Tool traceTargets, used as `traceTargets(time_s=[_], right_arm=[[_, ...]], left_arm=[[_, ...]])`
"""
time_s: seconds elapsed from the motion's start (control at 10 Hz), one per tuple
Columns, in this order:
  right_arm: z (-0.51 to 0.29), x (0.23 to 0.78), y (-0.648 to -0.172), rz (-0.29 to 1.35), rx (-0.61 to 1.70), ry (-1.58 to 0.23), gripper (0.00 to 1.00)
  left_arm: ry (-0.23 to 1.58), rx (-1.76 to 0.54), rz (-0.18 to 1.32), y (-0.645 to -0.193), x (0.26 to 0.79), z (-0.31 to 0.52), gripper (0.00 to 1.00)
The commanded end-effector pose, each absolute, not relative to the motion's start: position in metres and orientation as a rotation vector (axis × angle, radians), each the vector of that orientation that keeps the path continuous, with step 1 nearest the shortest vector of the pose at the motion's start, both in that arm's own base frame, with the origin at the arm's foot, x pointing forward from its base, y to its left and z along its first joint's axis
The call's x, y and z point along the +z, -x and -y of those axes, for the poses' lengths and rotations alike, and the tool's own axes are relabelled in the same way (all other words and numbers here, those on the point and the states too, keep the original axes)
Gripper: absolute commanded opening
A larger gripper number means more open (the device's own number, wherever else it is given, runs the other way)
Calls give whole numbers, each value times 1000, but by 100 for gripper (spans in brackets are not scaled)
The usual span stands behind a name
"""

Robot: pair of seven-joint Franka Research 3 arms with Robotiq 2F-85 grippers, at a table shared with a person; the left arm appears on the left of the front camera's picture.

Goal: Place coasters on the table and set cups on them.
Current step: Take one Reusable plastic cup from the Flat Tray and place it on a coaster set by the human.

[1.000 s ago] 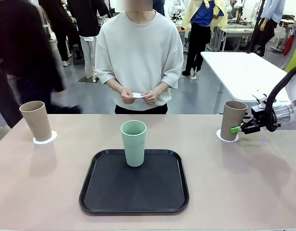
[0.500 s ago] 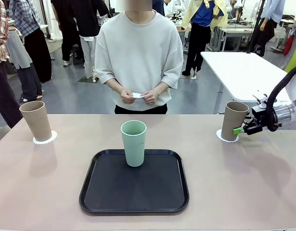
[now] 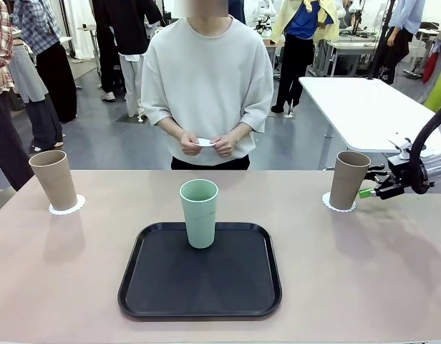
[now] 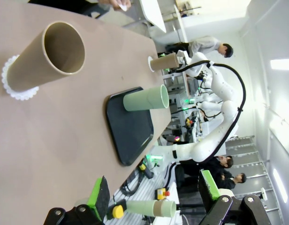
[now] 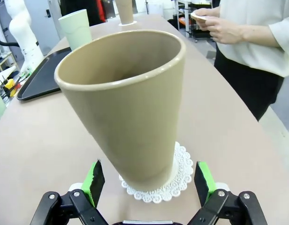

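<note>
Front view: right claw [image 3: 369,189] is standing spread just beside the right tan cup [image 3: 349,179], not touching it, with its arm cut off at the picture edge. Right coaster [image 3: 338,205] is mostly hidden under that cup at the worktop's [image 3: 364,272] far right. Left tan cup [image 3: 53,179] is sitting on the left coaster [image 3: 66,206]. Green cup [image 3: 199,213] is standing on the black tray [image 3: 156,287]. Person's hands [image 3: 224,145] are pinching a white scrap [image 3: 204,142], too small to identify. Left wrist view: left claw [image 4: 154,192] is hanging spread and empty.
</note>
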State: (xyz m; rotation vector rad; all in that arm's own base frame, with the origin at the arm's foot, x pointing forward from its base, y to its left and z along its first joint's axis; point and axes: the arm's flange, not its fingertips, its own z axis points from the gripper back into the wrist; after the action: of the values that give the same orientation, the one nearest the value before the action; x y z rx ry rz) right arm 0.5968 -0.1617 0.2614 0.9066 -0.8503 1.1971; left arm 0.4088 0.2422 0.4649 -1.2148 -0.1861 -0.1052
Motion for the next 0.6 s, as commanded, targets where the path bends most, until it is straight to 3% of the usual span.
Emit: traceTargets(time_s=[0.0, 0.2, 0.5], right_arm=[[166, 277, -590, 800, 1170, -883, 100], [166, 310, -563, 662, 1120, -719, 100], [121, 399, -495, 381, 1257, -391, 100]], left_arm=[[1220, -105, 194, -407, 467, -242, 100], [1220, -105, 194, -407, 467, -242, 100], [1220, -105, 194, -407, 467, -242, 100]])
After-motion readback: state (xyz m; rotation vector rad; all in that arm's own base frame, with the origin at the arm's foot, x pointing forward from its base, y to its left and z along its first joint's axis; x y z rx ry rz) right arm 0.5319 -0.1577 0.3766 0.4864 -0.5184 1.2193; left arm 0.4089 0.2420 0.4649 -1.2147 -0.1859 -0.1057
